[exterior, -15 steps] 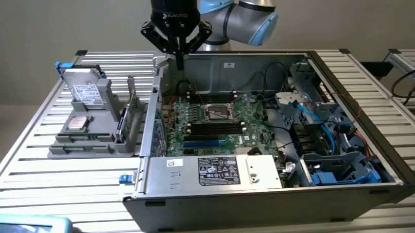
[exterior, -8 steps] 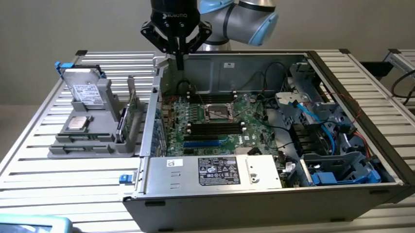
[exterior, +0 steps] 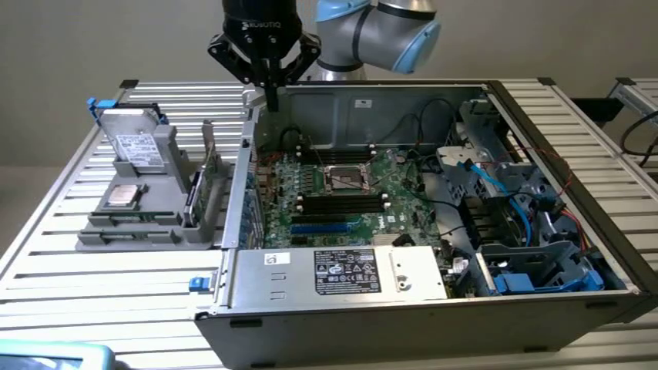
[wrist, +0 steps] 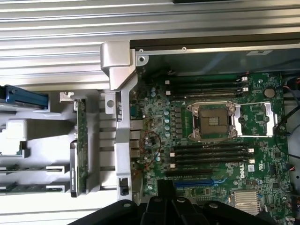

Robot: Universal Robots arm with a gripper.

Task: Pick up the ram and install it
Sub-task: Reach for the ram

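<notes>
The ram [exterior: 191,203] is a thin green stick standing on edge in the grey holder [exterior: 134,227] at the exterior view's left, beside the taller green expansion card [exterior: 212,181]. In the wrist view the ram [wrist: 72,166] appears edge-on next to that card [wrist: 82,136]. My gripper [exterior: 273,94] hangs shut and empty just above the case's far corner, well apart from the ram. Its black fingers [wrist: 164,194] point down over the motherboard [wrist: 211,140]. Black memory slots [wrist: 208,154] lie beside the bare processor socket [wrist: 211,121].
The open computer case [exterior: 411,308] stands on a slatted metal table [exterior: 92,293], with a power supply [exterior: 340,271] at its near wall and drive bays and cables [exterior: 514,231] at the exterior view's right. The holder also carries a hard drive [exterior: 139,146] and a processor [exterior: 123,195].
</notes>
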